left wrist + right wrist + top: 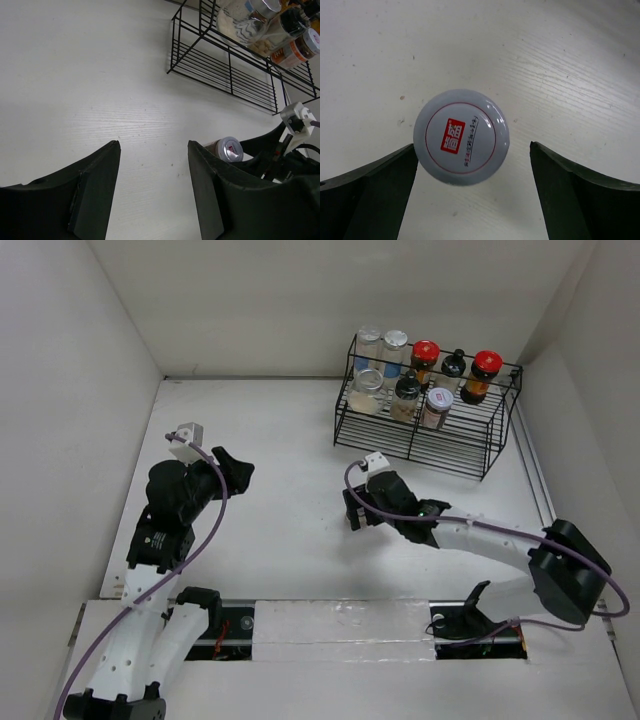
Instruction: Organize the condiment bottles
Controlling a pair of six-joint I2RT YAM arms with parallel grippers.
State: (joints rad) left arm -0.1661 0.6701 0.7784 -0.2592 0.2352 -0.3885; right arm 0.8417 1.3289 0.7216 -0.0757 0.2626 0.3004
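A silver-lidded jar (461,137) with a red logo on its lid stands on the white table, seen from above in the right wrist view. My right gripper (472,146) is open, with one finger on each side of the jar and the lid nearer the left finger. In the left wrist view the same jar (227,149) shows beside the right arm. In the top view my right gripper (355,512) hides it. My left gripper (154,145) is open and empty over bare table at the left (235,470). Several bottles stand in the black wire rack (425,445).
The rack stands at the back right near the walls. On it are clear silver-lidded jars (368,340), red-lidded dark bottles (425,355), black-capped bottles (406,390) and a silver-lidded brown jar (438,400). White walls close in the table on three sides.
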